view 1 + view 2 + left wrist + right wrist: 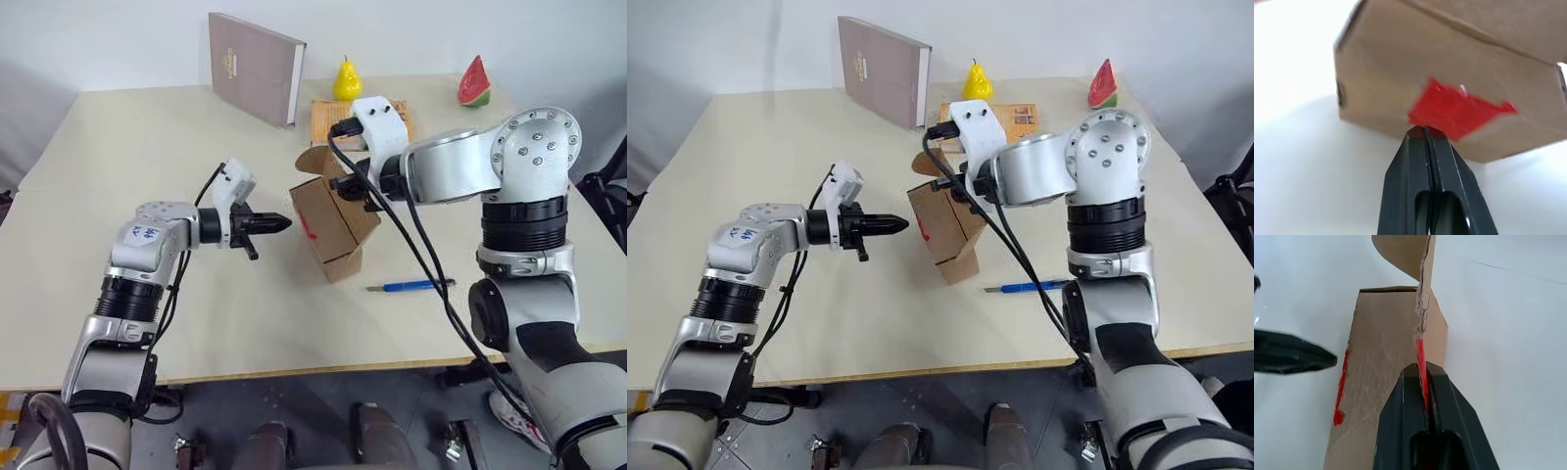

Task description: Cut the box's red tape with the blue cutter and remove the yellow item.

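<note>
Box (333,227) flap w/ red tape (1421,363) pinched in right claw (1426,382); left claw (1422,131) closed, seemingly empty.

Brown box (333,223) with red tape (1454,108), blue cutter (409,286) — black fingers (1422,186), pale cream table (127,157).

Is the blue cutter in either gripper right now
No, the blue cutter lies on the table beside the box, while the right gripper pinches a box flap and the left gripper is shut on nothing.
</note>
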`<move>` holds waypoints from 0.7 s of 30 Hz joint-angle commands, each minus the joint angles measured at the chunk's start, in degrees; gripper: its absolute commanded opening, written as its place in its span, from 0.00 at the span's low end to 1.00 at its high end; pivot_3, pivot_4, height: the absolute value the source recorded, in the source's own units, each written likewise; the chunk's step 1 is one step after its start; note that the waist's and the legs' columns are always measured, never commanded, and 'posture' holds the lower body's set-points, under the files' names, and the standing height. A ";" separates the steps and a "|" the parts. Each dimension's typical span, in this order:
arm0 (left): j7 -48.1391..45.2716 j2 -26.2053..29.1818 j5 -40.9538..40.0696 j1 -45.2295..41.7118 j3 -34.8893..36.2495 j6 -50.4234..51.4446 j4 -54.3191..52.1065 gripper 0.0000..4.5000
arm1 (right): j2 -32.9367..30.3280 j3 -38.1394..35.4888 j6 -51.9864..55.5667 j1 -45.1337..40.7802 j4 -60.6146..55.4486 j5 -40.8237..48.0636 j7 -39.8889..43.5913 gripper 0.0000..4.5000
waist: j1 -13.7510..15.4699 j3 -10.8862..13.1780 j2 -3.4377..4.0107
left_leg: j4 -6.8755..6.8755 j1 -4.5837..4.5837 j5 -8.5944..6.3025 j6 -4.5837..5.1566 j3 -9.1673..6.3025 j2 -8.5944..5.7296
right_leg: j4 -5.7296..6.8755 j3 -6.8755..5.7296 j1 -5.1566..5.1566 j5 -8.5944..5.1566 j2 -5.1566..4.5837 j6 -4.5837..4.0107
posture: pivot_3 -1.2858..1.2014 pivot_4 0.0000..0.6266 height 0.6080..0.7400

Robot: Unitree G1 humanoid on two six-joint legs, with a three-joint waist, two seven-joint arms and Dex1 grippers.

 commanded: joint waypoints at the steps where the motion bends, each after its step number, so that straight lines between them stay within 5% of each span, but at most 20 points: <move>1: -2.50 1.02 -2.97 -5.44 3.57 -0.09 -0.22 0.00 | 3.04 -2.18 -0.33 3.49 -0.86 3.51 -5.47 0.01 | -0.03 -0.02 -0.03 | 0.00 -0.02 0.00 0.00 0.00 -0.02 | -0.01 0.00 0.00 0.00 0.00 0.00 | 0.52 0.24 1.00; 10: -6.65 -3.75 0.95 -8.87 -3.40 -3.87 4.98 0.00 | 3.23 -2.24 -3.26 6.64 -0.80 6.98 -11.03 0.01 | 0.40 -0.07 -0.05 | 0.02 0.07 -0.01 0.05 -0.11 -0.07 | 0.00 -0.03 0.13 0.01 0.00 0.02 | 0.52 0.24 1.00; 21: -10.21 -2.61 8.92 -7.32 -10.12 -10.25 11.88 0.00 | -1.11 -1.23 -10.01 5.64 -0.06 15.43 -18.44 0.01 | -0.70 -0.07 -0.04 | -0.02 0.12 0.01 0.02 -0.07 0.02 | 0.02 0.05 0.10 0.00 0.05 0.01 | 0.52 0.24 1.00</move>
